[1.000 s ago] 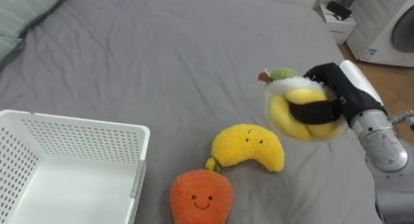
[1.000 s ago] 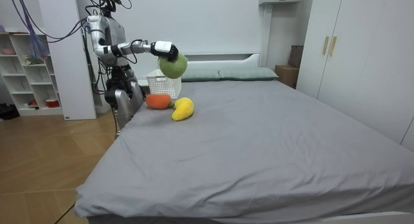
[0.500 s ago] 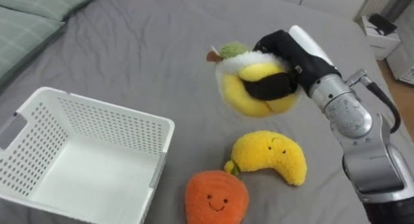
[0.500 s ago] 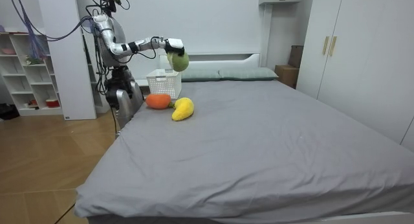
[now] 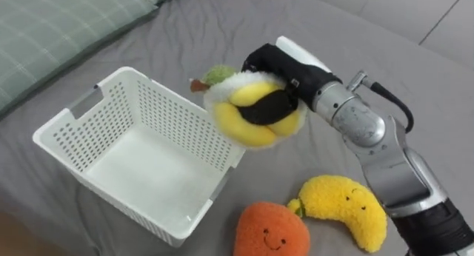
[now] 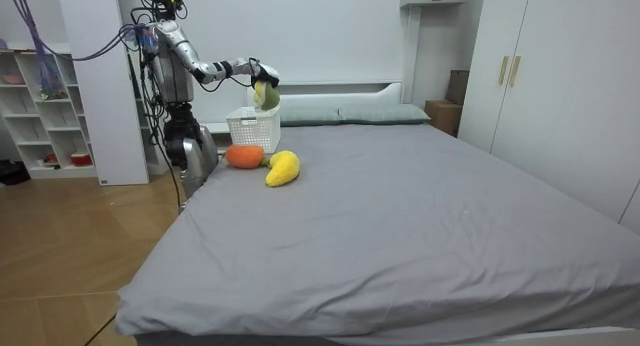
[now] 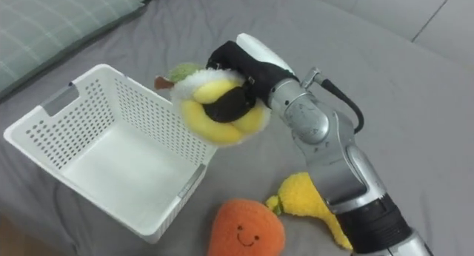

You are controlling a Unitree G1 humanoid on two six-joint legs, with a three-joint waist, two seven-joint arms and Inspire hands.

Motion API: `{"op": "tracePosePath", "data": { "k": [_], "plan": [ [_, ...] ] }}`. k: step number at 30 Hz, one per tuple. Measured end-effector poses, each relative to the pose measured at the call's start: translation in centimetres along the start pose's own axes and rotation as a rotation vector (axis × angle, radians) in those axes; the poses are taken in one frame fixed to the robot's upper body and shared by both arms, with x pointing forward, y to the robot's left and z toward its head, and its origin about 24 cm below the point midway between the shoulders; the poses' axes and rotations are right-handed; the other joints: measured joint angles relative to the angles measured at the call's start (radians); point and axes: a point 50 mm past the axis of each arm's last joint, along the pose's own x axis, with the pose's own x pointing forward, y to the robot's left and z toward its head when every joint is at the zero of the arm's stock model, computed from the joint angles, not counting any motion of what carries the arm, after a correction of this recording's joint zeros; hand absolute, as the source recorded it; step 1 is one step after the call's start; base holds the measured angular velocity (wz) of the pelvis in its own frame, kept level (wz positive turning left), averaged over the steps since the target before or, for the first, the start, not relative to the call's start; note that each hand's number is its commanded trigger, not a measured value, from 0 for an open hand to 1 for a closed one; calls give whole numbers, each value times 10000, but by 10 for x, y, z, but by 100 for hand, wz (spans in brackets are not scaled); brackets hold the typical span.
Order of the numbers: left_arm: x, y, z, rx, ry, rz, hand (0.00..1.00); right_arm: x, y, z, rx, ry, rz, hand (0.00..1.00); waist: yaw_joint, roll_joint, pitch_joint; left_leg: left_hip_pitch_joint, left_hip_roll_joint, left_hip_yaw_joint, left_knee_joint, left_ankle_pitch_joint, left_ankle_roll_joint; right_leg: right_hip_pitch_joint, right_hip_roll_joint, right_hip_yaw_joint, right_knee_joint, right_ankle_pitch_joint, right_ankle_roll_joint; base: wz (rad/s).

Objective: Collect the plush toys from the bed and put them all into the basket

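Right hand [image 5: 278, 67]: fingers and thumb curled tight round the round toy [image 5: 248, 123]; arm reaches in from the lower right.
Round toy: yellow and white plush with a green leaf and a brown stem. Held up off the bed, it shows against the right rim of the basket [image 5: 174, 119], leaf end towards the basket.
Basket: white, perforated walls, slot handles at the ends. Sits on the bed [image 5: 185, 34], open side up, left of the other toys.
Banana toy [image 5: 344, 208]: yellow, with a small face. Lies on the bed below the right forearm, well apart from the round toy.
Orange toy [image 5: 270, 230]: smiling face. On the bed just beside the banana toy, on its left, near the basket's near corner. Contact between the two: cannot tell.
Pillow [image 5: 59, 27]: pale green check, at the upper left beyond the basket.
Robot, room view: upright at the bed's corner on the room view's left, right arm stretched out over the basket, round toy [image 6: 265, 94] at the end of it.
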Motion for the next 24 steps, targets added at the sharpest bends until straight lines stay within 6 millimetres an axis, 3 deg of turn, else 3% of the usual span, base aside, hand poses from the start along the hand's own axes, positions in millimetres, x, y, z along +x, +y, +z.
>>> {"op": "tracePosePath", "data": {
  "k": [7, 12, 13, 14, 15, 19, 24],
  "plan": [
    [0, 0, 14, -121, -433, 99, 0, 8, 11, 9, -168, -147, 368, 100, 431, -45, 7, -159, -53, -192, -3, 61, -7, -48, -83, -202, 17, -2, 3, 10],
    [-1, -4, 16, -151, -402, -70, 0, 16, 14, 24, -35, -467, 442, 100, 500, -3, 47, -229, -130, -406, 18, 92, 12, -27, -89, -388, -3, -10, 17, 12],
    [-1, -5, 17, -147, -388, -116, 0, 17, 15, 28, -40, -569, 472, 73, 492, 14, 59, -269, -162, -510, 34, 101, 20, -18, -101, -489, -5, -14, 24, 24],
    [-1, -6, 20, -153, -428, -144, 0, 19, 16, 31, -10, -643, 491, 40, 513, 38, 77, -340, -186, -626, 96, 104, 22, -18, -109, -569, -6, -15, 26, 23],
    [-1, -7, 20, -157, -436, -156, 0, 20, 18, 32, -18, -681, 544, 0, 554, 60, 92, -344, -191, -636, 104, 105, 22, -17, -111, -575, -6, -14, 27, 18],
    [-2, -10, 20, -159, -353, -238, 0, 22, 24, 38, 92, -827, 755, 0, 795, 214, 182, -450, -328, -971, 112, 201, 34, 24, -255, -908, -6, -56, 94, 25],
    [-2, -10, 18, -117, -179, -242, 0, 24, 27, 30, 185, -478, 856, 0, 1030, 213, 164, -664, -532, -1468, 111, 407, 56, -20, -400, -1440, 7, -94, 148, 35]
  ]
}}
